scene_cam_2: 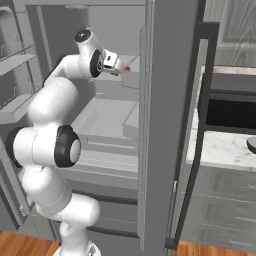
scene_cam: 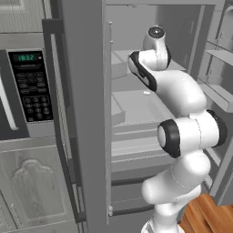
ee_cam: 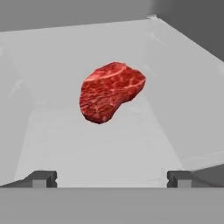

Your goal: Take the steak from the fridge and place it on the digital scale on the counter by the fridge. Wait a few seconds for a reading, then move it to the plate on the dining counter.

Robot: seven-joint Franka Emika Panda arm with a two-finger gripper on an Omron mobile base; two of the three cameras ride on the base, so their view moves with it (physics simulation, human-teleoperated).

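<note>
**Steak ahead of claw, fridge shelf**

Steak (ee_cam: 110, 92): lies flat on pale shelf inside fridge (scene_cam: 82, 113), at twelve o'clock from claw (ee_cam: 112, 178). Long axis runs seven to one o'clock. Claw: spread wide, holding nothing, short of the meat.

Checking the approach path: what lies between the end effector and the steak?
Bare pale fridge shelf alone separates the open end effector from the steak, in the hand view.

My gripper (ee_cam: 111, 178) has bare shelf (ee_cam: 96, 148) ahead up to the steak (ee_cam: 110, 92); the fridge (ee_cam: 192, 87) walls close both sides.
</note>
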